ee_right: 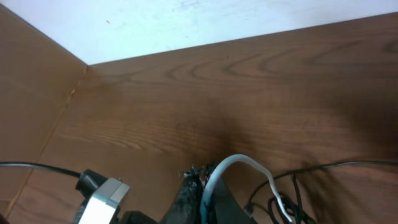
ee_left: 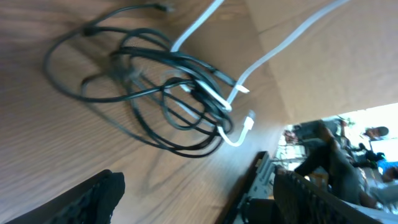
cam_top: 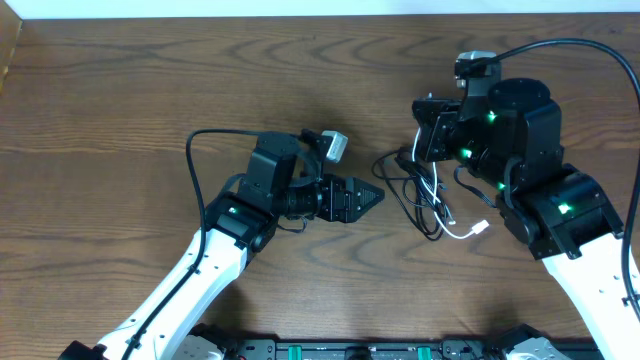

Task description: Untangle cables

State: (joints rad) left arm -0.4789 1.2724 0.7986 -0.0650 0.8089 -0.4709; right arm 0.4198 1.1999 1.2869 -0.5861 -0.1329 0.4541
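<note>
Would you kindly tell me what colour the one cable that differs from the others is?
White; the white cable shows best in the left wrist view.

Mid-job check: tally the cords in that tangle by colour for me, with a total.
White cord: 1
Black cords: at least 2, too tangled to separate further
Total: at least 3 cords
</note>
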